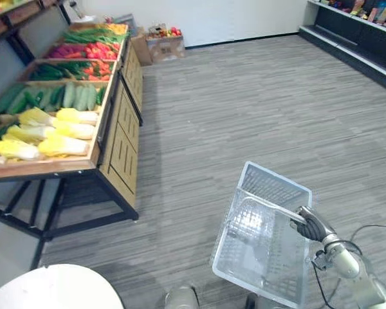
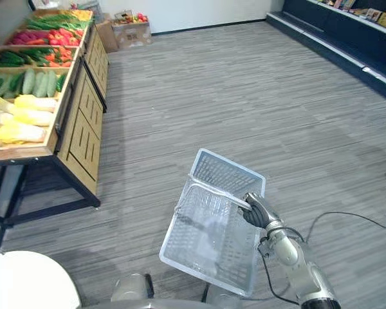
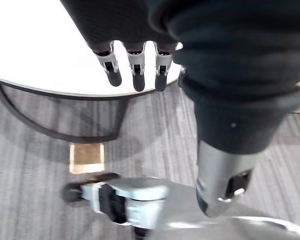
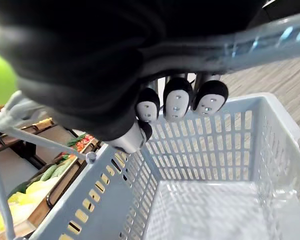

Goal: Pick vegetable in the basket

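A pale grey plastic basket (image 1: 276, 179) hangs low over the floor at my right, with nothing inside it. My right hand (image 1: 313, 225) is shut on the basket's metal handle (image 4: 270, 39), its fingers (image 4: 177, 102) curled under the bar. The vegetables lie on a wooden stand (image 1: 119, 138) at the far left: yellow cabbages (image 1: 58, 132) at the front, cucumbers (image 1: 77, 96) behind them, red peppers (image 1: 98, 50) further back. My left hand (image 3: 136, 70) hangs with straight fingers, holding nothing, over a white round table (image 3: 35, 50).
The white round table (image 1: 51, 288) stands at the lower left, near the stand's black metal legs. A cardboard box (image 1: 164, 44) with produce sits by the back wall. Dark shelves (image 1: 360, 35) run along the right. Grey floor lies between the basket and the stand.
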You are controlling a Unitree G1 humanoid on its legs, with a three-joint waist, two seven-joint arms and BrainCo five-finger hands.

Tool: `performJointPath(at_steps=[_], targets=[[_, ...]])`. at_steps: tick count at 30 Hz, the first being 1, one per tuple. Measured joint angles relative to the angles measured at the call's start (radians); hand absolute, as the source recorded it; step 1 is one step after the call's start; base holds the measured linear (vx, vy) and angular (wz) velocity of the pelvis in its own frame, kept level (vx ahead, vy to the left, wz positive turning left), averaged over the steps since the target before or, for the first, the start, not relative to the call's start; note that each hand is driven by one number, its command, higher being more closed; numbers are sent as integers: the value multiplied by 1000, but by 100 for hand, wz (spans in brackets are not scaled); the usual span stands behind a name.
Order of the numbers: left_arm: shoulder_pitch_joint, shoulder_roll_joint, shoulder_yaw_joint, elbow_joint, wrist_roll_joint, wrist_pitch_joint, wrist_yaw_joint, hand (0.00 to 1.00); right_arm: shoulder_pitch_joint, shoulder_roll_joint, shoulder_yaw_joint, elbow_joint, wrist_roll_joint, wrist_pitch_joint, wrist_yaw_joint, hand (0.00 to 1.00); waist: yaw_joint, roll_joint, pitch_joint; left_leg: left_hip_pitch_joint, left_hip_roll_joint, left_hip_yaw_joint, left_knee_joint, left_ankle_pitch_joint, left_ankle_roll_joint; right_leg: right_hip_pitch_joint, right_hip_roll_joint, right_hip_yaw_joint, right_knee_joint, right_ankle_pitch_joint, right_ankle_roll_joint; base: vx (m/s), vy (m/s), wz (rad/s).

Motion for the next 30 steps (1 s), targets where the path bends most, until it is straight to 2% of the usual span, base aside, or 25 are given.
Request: performJointPath(at_steps=[2,5,7,8,10,11,12,13,14,15,16,17,18,19,20,21,22,24,25,26,27,28,29,30], targets=[[43,-10,3,5,45,2,-5,0,-32,0,-1,29,0,-1,-1,100,21,-2,2,-14,-42,-2,-294,37,-33,7,1,-2,-18,-6,2,175,26,-1],[83,-36,18,8,55,7,-6,0,-51,0,0,82,0,-8,-8,100,37,9,0,-12,-41,-24,-582,127,-60,21,16,2,-12,-34,13,219,99,-6],[97,-44,22,21,57,11,-10,0,-47,2,9,119,-2,-12,-11,100,45,13,1,-11,-23,-21,-594,159,-59,43,15,15,17,-74,35,307,204,-16],[102,-44,22,24,59,11,-13,0,-44,4,19,138,-11,-13,-12,100,47,0,-1,-7,-32,2,-559,194,-50,53,-9,26,32,-99,61,414,305,-16],[93,-44,23,26,70,8,-21,0,-41,3,23,142,-11,-12,-14,100,45,-19,-4,-16,-57,33,-482,204,-35,64,-55,42,41,-124,96,401,315,-17],[89,-44,27,26,88,8,-26,0,-37,5,23,141,-11,-12,-16,100,42,-39,-13,-34,-81,60,-422,175,5,67,-94,56,44,-140,118,401,337,-13],[82,-33,30,26,96,8,-34,0,-20,17,22,141,-11,-12,-22,100,42,-61,-35,-42,-117,80,-384,118,25,86,-138,58,30,-151,130,430,328,-7],[77,-26,30,24,97,7,-35,0,-12,27,21,140,-11,-12,-22,100,42,-64,-51,-40,-137,85,-378,95,31,88,-152,57,43,-153,127,481,267,16],[55,-15,30,12,98,7,-35,0,-8,45,22,135,-11,-12,-22,100,34,-90,-59,-41,-169,87,-360,55,50,45,-178,77,216,-153,128,406,162,28],[35,7,30,7,98,8,-35,0,-5,49,25,129,-11,-12,-22,100,29,-104,-58,-36,-183,85,-350,40,59,20,-187,84,323,-132,140,501,174,34],[-1,26,29,-7,95,9,-36,0,-8,51,39,123,-11,-10,-21,100,27,-127,-60,-12,-210,87,-339,17,65,-20,-228,82,428,-64,150,604,204,24],[-22,52,25,-24,90,12,-38,0,-7,60,48,105,-11,-5,-21,100,28,-136,-63,26,-228,86,-352,-9,74,-53,-253,89,527,36,143,594,200,14],[-29,60,17,-41,83,11,-37,0,-7,66,51,98,-11,-4,-21,100,26,-137,-64,51,-235,82,-368,-22,86,-72,-259,103,571,108,149,650,207,5],[-56,71,-8,-97,75,9,-30,0,-13,73,62,82,-10,-4,-23,100,21,-128,-67,123,-241,74,-410,-36,98,-156,-260,139,729,167,113,344,102,1],[-62,74,-13,-107,75,9,-29,0,-17,74,64,80,-10,-4,-24,100,20,-127,-66,134,-243,74,-416,-38,100,-172,-260,136,754,153,99,421,99,-1],[-90,82,-23,-138,56,7,-11,0,-37,75,74,71,-10,-4,-27,100,14,-122,-63,185,-246,69,-444,-41,105,-224,-256,118,812,100,64,263,35,4],[-106,82,-26,-153,37,7,-1,0,-47,75,79,68,-10,-4,-30,100,9,-115,-58,211,-245,58,-461,-41,105,-242,-246,98,813,79,58,524,50,8],[-176,71,-40,-199,-8,-1,30,0,-70,75,79,62,-10,-4,-51,100,3,-75,-33,317,-223,22,-508,-41,105,-289,-190,-4,700,20,25,469,6,16],[-193,69,-43,-206,-20,-5,38,0,-72,75,79,62,-10,-5,-58,100,2,-67,-27,337,-216,14,-508,-41,105,-295,-176,-25,644,18,22,319,-40,31],[-219,70,-50,-216,-40,-8,45,0,-73,76,79,62,-10,-7,-73,100,-4,-65,-26,365,-207,-12,-505,-41,105,-310,-153,-47,512,20,25,498,-129,53],[-232,70,-52,-221,-41,-23,53,0,-71,76,78,61,-10,-12,-85,100,-17,-64,-27,383,-196,-41,-498,-46,109,-317,-125,-40,350,40,52,425,-140,62],[-235,69,-50,-222,-41,-30,56,0,-71,76,76,60,-10,-15,-91,100,-20,-65,-27,392,-189,-53,-497,-50,103,-318,-110,-26,261,54,65,431,-159,76],[-236,69,-49,-223,-40,-46,60,0,-68,77,68,60,-10,-16,-93,100,-29,-65,-26,410,-174,-76,-496,-64,78,-318,-87,10,90,90,83,461,-218,77],[-232,71,-48,-222,-40,-54,60,0,-66,77,65,61,-10,-16,-91,100,-34,-71,-28,428,-163,-94,-484,-95,27,-303,-66,52,-72,170,91,477,-244,72]])
